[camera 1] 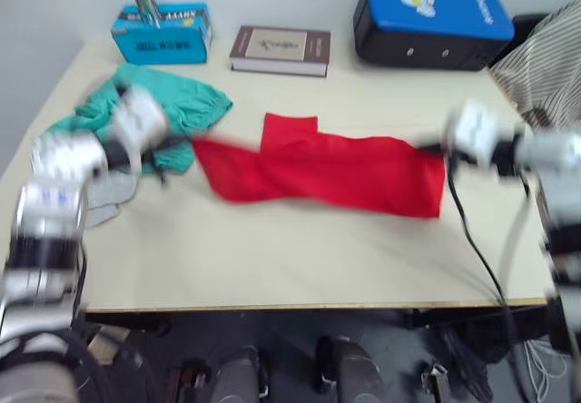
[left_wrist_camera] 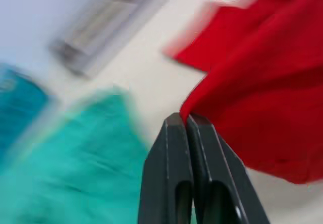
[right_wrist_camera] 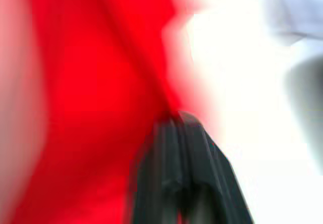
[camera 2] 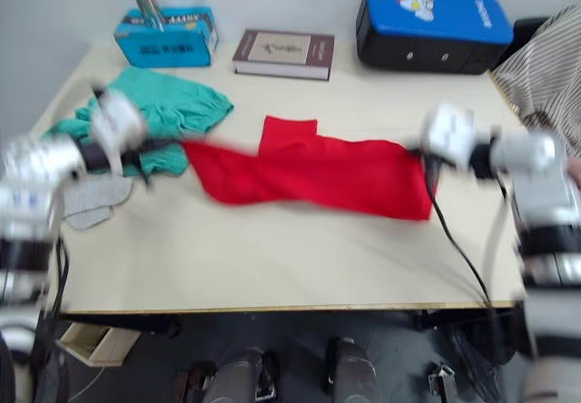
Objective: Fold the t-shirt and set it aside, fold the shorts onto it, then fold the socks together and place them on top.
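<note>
T-shirt (camera 1: 327, 172) is held mid-frame over the surface (camera 1: 272, 249); shorts (camera 1: 172, 108) upper left; socks (camera 1: 104, 194) below them.

- One red t-shirt (camera 1: 327, 174).
- One pair of teal shorts (camera 1: 172, 105).
- Grey socks (camera 2: 91, 199): one patch visible; count unclear.
- One book (camera 1: 280, 49).
- One blue box (camera 1: 162, 33) with one metal can (camera 1: 143, 0) on it.
- One blue-topped black case (camera 1: 431, 22).
- One striped cloth (camera 1: 545, 67).
- Two grippers: left (left_wrist_camera: 187, 119), right (right_wrist_camera: 179, 118).

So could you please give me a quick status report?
Both end effectors, left and right, shut on t-shirt. Shirt held up between them. Shorts beside it.
</note>
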Controlling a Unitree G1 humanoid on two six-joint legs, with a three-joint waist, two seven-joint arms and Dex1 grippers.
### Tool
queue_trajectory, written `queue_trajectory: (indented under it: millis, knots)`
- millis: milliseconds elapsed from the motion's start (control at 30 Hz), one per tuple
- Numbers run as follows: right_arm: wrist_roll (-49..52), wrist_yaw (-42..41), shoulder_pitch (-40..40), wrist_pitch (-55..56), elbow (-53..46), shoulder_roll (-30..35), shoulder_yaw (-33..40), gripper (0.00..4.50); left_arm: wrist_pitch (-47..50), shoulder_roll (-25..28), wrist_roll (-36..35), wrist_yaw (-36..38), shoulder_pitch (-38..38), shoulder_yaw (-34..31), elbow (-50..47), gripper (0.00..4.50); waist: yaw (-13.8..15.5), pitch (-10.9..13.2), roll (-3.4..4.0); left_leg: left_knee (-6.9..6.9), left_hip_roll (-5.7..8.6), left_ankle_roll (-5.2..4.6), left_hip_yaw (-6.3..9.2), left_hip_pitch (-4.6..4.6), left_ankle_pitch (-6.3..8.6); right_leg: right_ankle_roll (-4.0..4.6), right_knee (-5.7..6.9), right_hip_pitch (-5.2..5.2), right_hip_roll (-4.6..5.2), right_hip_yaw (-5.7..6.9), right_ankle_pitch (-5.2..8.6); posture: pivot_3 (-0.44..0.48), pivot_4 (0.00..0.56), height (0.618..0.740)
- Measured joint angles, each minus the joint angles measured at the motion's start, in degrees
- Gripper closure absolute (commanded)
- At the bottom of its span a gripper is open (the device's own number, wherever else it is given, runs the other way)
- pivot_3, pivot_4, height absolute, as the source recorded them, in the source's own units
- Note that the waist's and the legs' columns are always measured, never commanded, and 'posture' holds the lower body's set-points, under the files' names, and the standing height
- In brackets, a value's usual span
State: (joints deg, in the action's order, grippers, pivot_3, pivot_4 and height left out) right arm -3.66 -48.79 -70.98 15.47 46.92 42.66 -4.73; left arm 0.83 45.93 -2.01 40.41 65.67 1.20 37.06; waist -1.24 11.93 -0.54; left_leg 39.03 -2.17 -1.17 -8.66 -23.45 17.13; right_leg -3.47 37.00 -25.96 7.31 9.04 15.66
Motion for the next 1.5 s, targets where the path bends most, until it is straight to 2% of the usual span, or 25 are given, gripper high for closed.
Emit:
queue_trajectory:
  millis: [100, 233, 333, 433, 533, 600, 667, 700, 767, 867, 967, 1067, 1167, 1233, 1367, 1500]
  knots:
    - [-5.07, 15.06, -17.69, 6.43, 13.32, -1.82, -0.1, 4.5, -10.99, -0.69, 4.74, -11.21, 21.98, -0.23, 17.78, 4.49, -0.48, -0.08, -0.1, -0.21, 0.47, -0.02, 0.01, -0.6, 0.1, 0.02, 0.58, -0.88, 0.12, 0.42, 0.01, 0.0, 0.15, 0.74]
    - [-9.99, 31.21, -29.76, 11.82, 22.41, -1.22, -0.1, 4.5, -23.49, 1.57, 11.39, -23.96, 39.67, 0.57, 29.85, 4.49, -0.95, -0.1, -0.1, -0.95, 0.54, -0.42, -0.03, -0.68, 0.58, -0.12, 0.54, -1.15, 0.21, 0.97, 0.06, 0.0, 0.15, 0.74]
    - [-12.97, 37.41, -33.22, 14.59, 24.53, -0.08, -0.65, 4.5, -29.37, 2.31, 13.51, -25.08, 46.33, 1.06, 32.81, 4.49, -0.8, -0.1, -0.1, -1.06, 0.65, -0.56, -0.17, -0.82, 0.67, -0.2, 0.55, -1.31, 0.29, 1.18, 0.03, 0.0, 0.15, 0.74]
    - [-14.18, 36.89, -32.83, 14.51, 26.17, 1.35, -0.72, 4.5, -33.12, 2.54, 13.15, -18.54, 46.4, 0.82, 33.69, 4.49, -0.46, -0.1, -0.1, -1.08, 0.58, -0.67, -0.46, -0.84, 0.74, -0.44, 0.31, -1.05, 0.29, 1.18, 0.17, 0.0, 0.15, 0.74]
    - [-13.66, 32.71, -26.02, 15.31, 26.27, 2.4, -0.31, 4.5, -36.09, 2.55, 10.3, -7.37, 38.73, -0.39, 32.96, 4.49, -0.35, -0.1, -0.1, -0.82, 0.45, -0.71, -0.75, -0.68, 0.75, -0.75, -0.3, -0.14, 0.27, 1.15, 0.35, 0.0, 0.15, 0.74]
    - [-12.11, 28.38, -18.51, 16.2, 25.93, 2.42, 0.5, 4.5, -38.01, 2.46, 7.62, 0.52, 29.26, -1.04, 30.64, 4.49, -0.4, -0.1, -0.1, -0.52, 0.48, -0.96, -0.91, -0.66, 0.54, -0.88, -1.17, 0.47, 0.28, 1.03, 0.43, 0.0, 0.15, 0.74]
    - [-10.79, 24.06, -9.63, 17.94, 24.56, 2.42, 0.68, 4.5, -38.48, 2.17, 4.27, 7.39, 18.03, -1.44, 25.44, 4.49, -0.66, -0.09, -0.09, 0.0, 0.44, -1.09, -1.04, -0.7, 0.36, -1.12, -0.94, 0.48, 0.29, 0.81, 0.25, 0.0, 0.15, 0.74]
    - [-10.09, 21.87, -4.3, 19.23, 23.06, 2.46, 0.7, 4.5, -38.26, 2.23, 2.37, 10.07, 10.89, -1.73, 20.26, 4.49, -0.84, -0.08, -0.09, 0.14, 0.41, -1.12, -1.09, -0.63, 0.28, -1.12, -0.8, 0.52, 0.31, 0.67, 0.13, 0.0, 0.15, 0.74]
    - [-8.35, 17.16, 10.23, 23.77, 16.52, 3.18, 0.64, 4.5, -35.35, 2.71, -3.11, 12.99, -9.61, -3.53, 2.73, 4.49, -1.09, -0.1, -0.08, 0.04, 0.27, -1.19, -0.88, -0.09, 0.14, -1.12, -0.6, 0.72, 0.44, 0.14, -0.01, 0.0, 0.15, 0.74]
    - [-5.95, 11.88, 28.48, 25.42, 8.34, 4.03, 0.57, 4.5, -26.75, 2.85, -7.1, 13.69, -36.36, -4.39, -19.06, 4.49, -1.86, -0.05, -0.01, 0.01, 0.29, -1.21, -0.93, 0.06, 0.14, -1.1, -0.45, 0.75, 0.53, -0.13, 0.01, 0.0, 0.15, 0.74]
    - [-4.57, 9.42, 41.63, 25.44, -0.65, 7.26, 0.95, 4.5, -19.82, 3.35, -7.9, 12.9, -54.34, -5.48, -36.68, 4.49, -1.78, -0.06, 0.01, 0.03, 0.26, -1.19, -0.94, 0.17, 0.15, -1.06, -0.39, 0.81, 0.57, -0.5, 0.03, 0.0, 0.15, 0.74]
    - [-0.71, 6.67, 50.88, 23.41, -10.93, 10.39, 3.34, 4.5, -14.41, 3.36, -8.97, 11.1, -64.08, -9.32, -47.04, 4.49, -1.36, -0.08, -0.01, 0.03, 0.16, -1.11, -0.8, 0.94, 0.22, -1.02, -0.82, 1.64, 0.54, -0.5, 0.05, 0.0, 0.15, 0.74]
    - [2.26, 4.11, 57.85, 19.63, -18.8, 12.0, 4.96, 4.5, -10.86, 3.61, -9.04, 10.32, -69.39, -11.14, -52.34, 4.49, -0.54, -0.17, 0.13, -0.06, -0.08, -0.93, -0.75, 1.81, 0.77, -0.91, -1.12, 2.54, 0.48, -0.5, 0.11, 0.0, 0.15, 0.74]
    - [2.9, 2.84, 60.41, 16.52, -22.81, 13.81, 5.35, 4.5, -8.49, 2.57, -8.86, 8.46, -69.93, -11.61, -54.5, 4.49, -0.19, -0.22, 0.2, -0.06, -0.07, -0.99, -0.78, 1.87, 0.8, -0.86, -1.08, 2.56, 0.76, -0.54, 0.14, 0.0, 0.15, 0.74]
    - [3.56, 3.07, 62.11, 10.27, -27.51, 14.68, 7.93, 4.5, -3.22, 0.17, -9.06, 5.37, -69.0, -11.41, -58.24, 4.49, -0.23, -0.26, 0.21, -0.05, -0.11, -0.95, -0.88, 1.87, 0.79, -0.8, -1.06, 2.52, 0.7, -0.55, 0.18, 0.0, 0.15, 0.74]
    - [4.91, 1.18, 64.83, 4.72, -32.81, 14.92, 9.15, 4.5, 1.16, 1.98, -10.81, 8.27, -70.44, -10.91, -61.07, 4.49, -0.28, -0.26, 0.21, -0.04, -0.33, -0.88, -1.06, 1.88, 0.79, -0.76, -1.11, 2.46, 0.41, -0.65, 0.2, 0.0, 0.15, 0.74]
